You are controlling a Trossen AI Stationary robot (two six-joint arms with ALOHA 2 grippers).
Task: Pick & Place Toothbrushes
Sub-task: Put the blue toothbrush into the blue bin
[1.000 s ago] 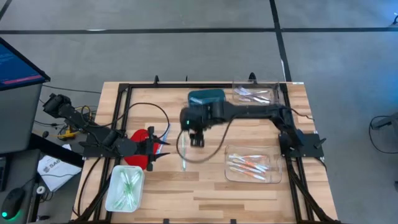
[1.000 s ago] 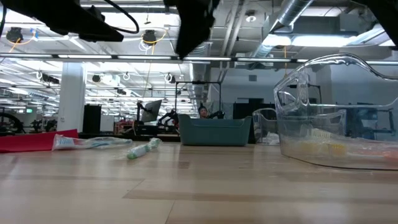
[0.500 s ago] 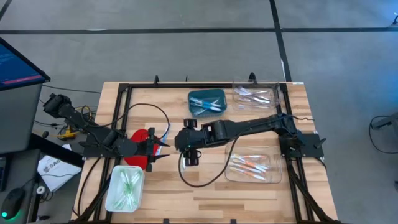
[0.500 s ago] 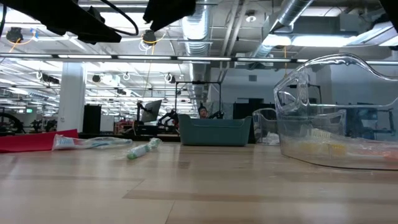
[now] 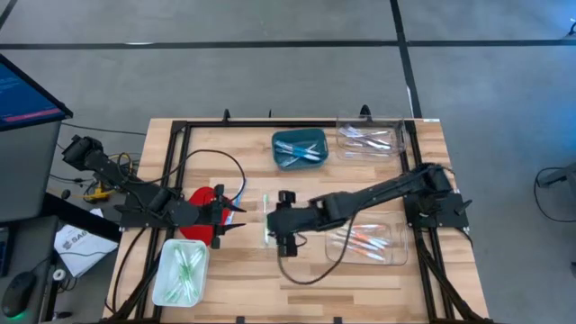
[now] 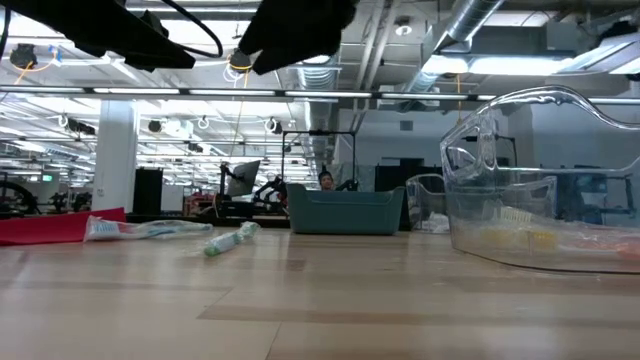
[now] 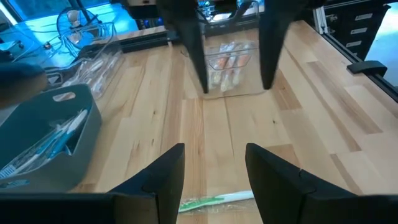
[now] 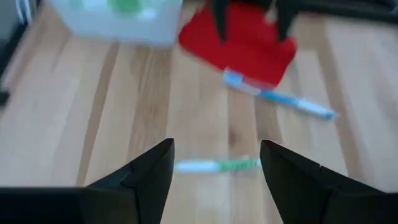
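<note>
A light green toothbrush lies flat on the wooden table; it also shows in the low view. My right gripper hovers open just beside it, high above the table in the low view. In the right wrist view the green toothbrush shows between the open fingers of my right gripper, farther off. A blue toothbrush lies by the red tray. My left gripper waits open over the tray's edge and touches nothing.
A teal bin with blue toothbrushes stands at the far middle. A clear bin is at the far right. A clear bin with orange ones is at the near right. A pale bin with green ones is at the near left.
My right gripper has gone from beside the teal bin toward the table's near edge and now hangs by the green toothbrush. The toothbrushes have stayed where they were.
</note>
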